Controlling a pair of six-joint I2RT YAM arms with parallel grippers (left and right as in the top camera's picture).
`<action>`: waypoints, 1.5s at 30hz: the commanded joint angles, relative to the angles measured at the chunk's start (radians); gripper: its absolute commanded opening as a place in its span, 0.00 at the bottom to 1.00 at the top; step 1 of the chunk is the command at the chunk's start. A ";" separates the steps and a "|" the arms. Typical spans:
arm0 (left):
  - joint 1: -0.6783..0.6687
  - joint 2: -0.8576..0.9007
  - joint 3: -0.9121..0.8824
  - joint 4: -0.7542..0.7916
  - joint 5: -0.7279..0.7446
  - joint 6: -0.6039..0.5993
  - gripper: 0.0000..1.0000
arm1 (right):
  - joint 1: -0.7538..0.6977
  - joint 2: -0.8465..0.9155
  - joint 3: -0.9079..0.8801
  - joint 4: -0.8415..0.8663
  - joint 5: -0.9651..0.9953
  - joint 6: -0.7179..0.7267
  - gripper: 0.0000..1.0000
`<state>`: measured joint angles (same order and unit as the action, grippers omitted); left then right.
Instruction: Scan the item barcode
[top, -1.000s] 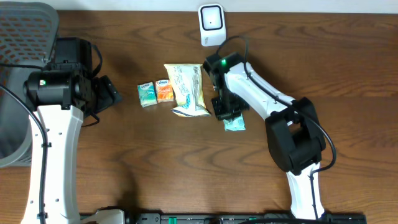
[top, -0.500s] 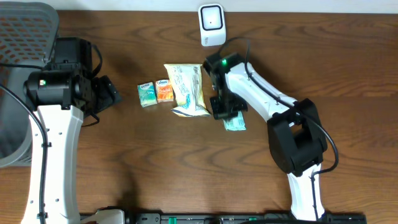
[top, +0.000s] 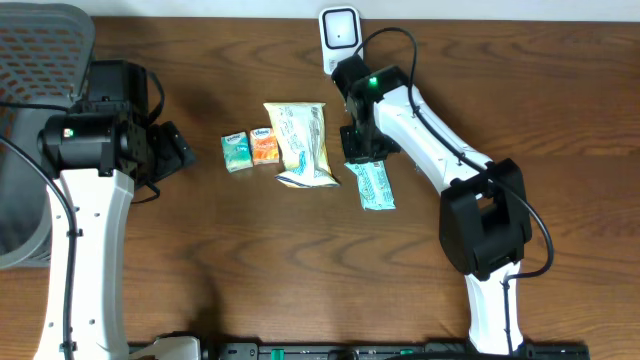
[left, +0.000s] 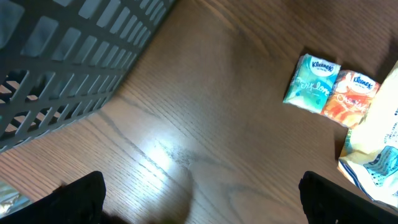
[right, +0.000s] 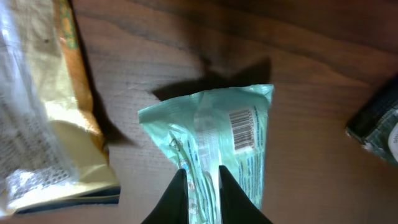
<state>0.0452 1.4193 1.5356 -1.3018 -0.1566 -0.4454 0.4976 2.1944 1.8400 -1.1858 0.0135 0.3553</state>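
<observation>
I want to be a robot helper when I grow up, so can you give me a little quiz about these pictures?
1. True or false: the right pincer pinches the teal packet.
2. The tissue pack touching the orange tissue pack is: A) teal B) red C) black.
3. Fill in: facing the right wrist camera, the packet shows its ____.
Key: 1 false; 2 A, the teal tissue pack; 3 barcode.
</observation>
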 joint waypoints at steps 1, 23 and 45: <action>0.004 0.005 0.000 -0.003 -0.010 -0.009 0.98 | 0.000 0.003 -0.079 0.063 0.014 -0.004 0.13; 0.004 0.005 0.000 -0.003 -0.010 -0.009 0.98 | -0.015 -0.008 0.092 -0.256 0.010 0.003 0.40; 0.004 0.005 0.000 -0.003 -0.010 -0.009 0.98 | 0.126 -0.008 -0.274 0.051 -0.027 0.085 0.25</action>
<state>0.0448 1.4193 1.5356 -1.3014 -0.1566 -0.4454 0.6056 2.1620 1.5986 -1.1610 0.0410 0.4221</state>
